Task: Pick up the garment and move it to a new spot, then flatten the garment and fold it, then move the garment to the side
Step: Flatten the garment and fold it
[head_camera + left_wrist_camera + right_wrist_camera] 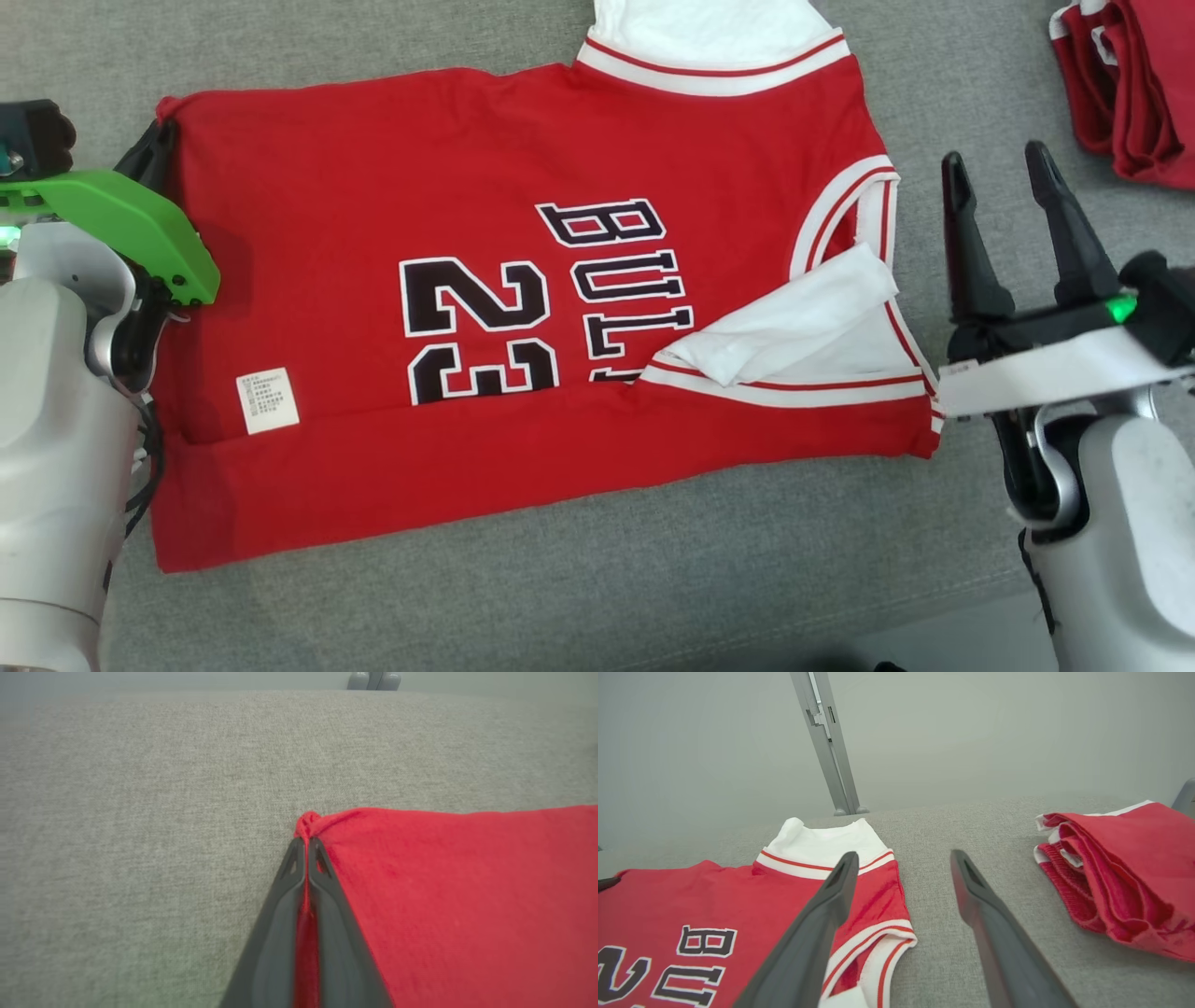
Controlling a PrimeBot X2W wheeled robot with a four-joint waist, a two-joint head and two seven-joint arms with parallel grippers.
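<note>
A grey woven surface (653,579) carries the red garment (373,168), a jersey spread flat across its middle with a black "23" and the letters "BUL" showing. The jersey's near long edge is turned up over itself, covering the lower part of the print. At the jersey's far edge a white panel with red piping (709,37) sticks out past the red cloth. At its right end a loose white flap (794,322) lies across the trimmed armhole. A second pile of folded red cloth (1130,84) sits well apart from the jersey, beyond its right end. The left gripper (306,847) is at the jersey's far left corner, its two dark fingers pressed together with a pinch of red fabric bunched between them and poking out past the tips. The right gripper (996,163) stands just off the jersey's right end over bare grey weave, fingers well apart with nothing between them; whether they touch the surface cannot be told. A grey metal post (826,742) rises behind the jersey's white panel. A small white care label (267,400) lies on the red cloth near the jersey's left end, left of the "23".
</note>
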